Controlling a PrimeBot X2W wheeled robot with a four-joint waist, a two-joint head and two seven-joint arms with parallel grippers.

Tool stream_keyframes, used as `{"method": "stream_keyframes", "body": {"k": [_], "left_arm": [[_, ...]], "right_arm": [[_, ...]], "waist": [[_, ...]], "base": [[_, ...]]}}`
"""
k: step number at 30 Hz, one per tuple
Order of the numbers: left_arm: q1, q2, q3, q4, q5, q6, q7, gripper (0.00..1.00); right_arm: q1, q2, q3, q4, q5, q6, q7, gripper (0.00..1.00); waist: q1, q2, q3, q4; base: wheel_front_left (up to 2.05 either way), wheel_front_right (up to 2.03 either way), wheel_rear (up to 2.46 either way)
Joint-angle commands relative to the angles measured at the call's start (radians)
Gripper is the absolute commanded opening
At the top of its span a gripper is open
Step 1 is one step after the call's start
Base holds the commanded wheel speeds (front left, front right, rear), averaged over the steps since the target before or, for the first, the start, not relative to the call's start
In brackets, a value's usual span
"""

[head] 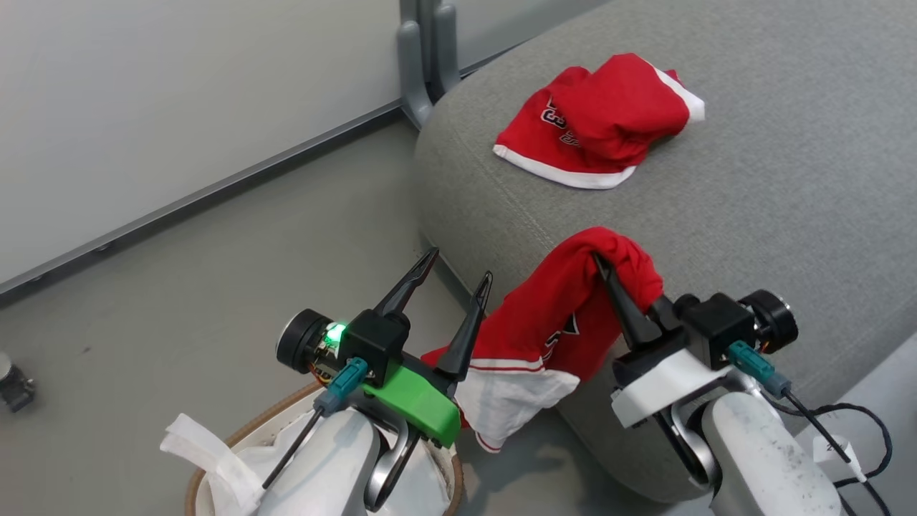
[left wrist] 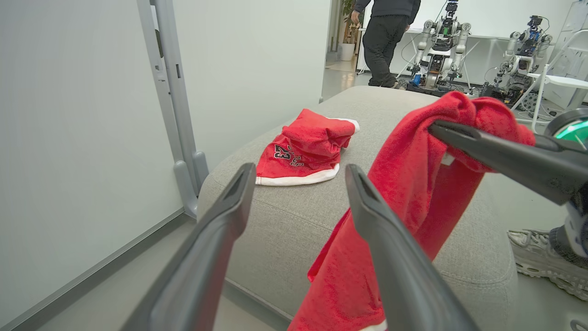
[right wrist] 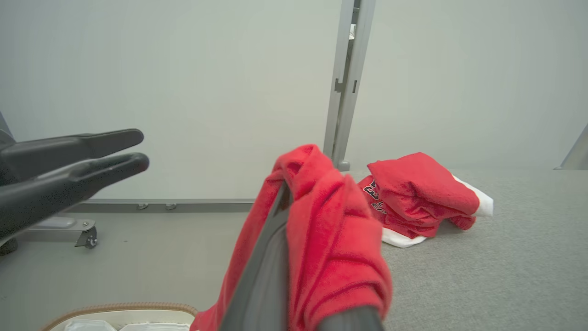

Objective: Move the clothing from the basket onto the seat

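Note:
My right gripper (head: 600,264) is shut on a red garment with a white panel (head: 551,322); the cloth drapes down over the front edge of the grey seat (head: 752,215). This held clothing (left wrist: 413,197) hangs in the left wrist view, and it is bunched over my right fingers (right wrist: 271,257) in the right wrist view. My left gripper (head: 458,276) stands open and empty, just left of the hanging cloth. A second red garment with dark lettering (head: 598,118) lies crumpled on the seat further back. Below my left arm sits the basket (head: 243,437) with its white liner.
A grey partition post (head: 423,57) stands against the wall behind the seat's corner. In the left wrist view a person (left wrist: 386,27) stands far back beside other robots (left wrist: 441,41), and a shoe (left wrist: 546,257) rests on the floor to the right of the seat.

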Motion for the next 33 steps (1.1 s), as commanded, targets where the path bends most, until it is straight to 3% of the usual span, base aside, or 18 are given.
{"method": "stream_keyframes", "body": {"k": [1,6,14,20,25,31,32,33], "left_arm": [[0.012,0.004,0.000,-0.001,0.004,-0.005,-0.001,1.00],[-0.024,0.005,-0.010,-0.007,0.016,-0.004,-0.001,1.00],[-0.078,0.012,-0.023,0.004,0.038,-0.004,-0.001,1.00],[-0.114,0.025,-0.033,0.013,0.042,-0.004,-0.001,1.00],[-0.149,0.026,-0.047,0.007,0.048,-0.004,-0.001,1.00],[-0.187,0.020,-0.055,-0.003,0.049,-0.004,-0.001,1.00],[-0.189,0.018,-0.057,-0.004,0.048,-0.004,0.000,1.00],[-0.191,0.017,-0.057,-0.005,0.045,-0.004,0.000,1.00]], "right_arm": [[-0.030,-0.010,-0.005,-0.010,-0.007,-0.001,-0.002,0.00],[-0.126,-0.071,-0.030,-0.021,-0.026,-0.001,-0.002,0.00],[-0.430,-0.287,-0.026,0.008,-0.082,-0.001,-0.002,0.00],[-0.662,-0.396,-0.045,0.070,-0.099,-0.002,-0.002,0.00],[-0.794,-0.450,-0.082,0.137,-0.126,-0.002,-0.002,0.00],[-0.809,-0.444,-0.155,0.294,-0.170,-0.001,-0.002,0.00],[-0.789,-0.439,-0.161,0.336,-0.178,-0.001,-0.002,0.11],[-0.773,-0.423,-0.171,0.373,-0.180,-0.001,-0.002,0.56]], "waist": [[0.0000,-0.0001,0.039,-0.078],[0.0000,-0.0001,0.084,-0.077],[0.0000,-0.0001,0.201,-0.013],[0.0000,-0.0001,0.285,0.045],[0.0000,-0.0001,0.352,0.099],[0.0000,-0.0001,0.408,0.161],[0.0000,-0.0001,0.412,0.169],[0.0000,-0.0001,0.414,0.177]], "base": [[0.00,0.00,0.00],[0.00,0.00,0.00],[0.00,0.00,0.00],[0.00,0.00,0.00],[0.00,0.00,0.00],[0.00,0.00,0.00],[0.00,0.00,0.00],[0.00,0.00,0.00]]}}
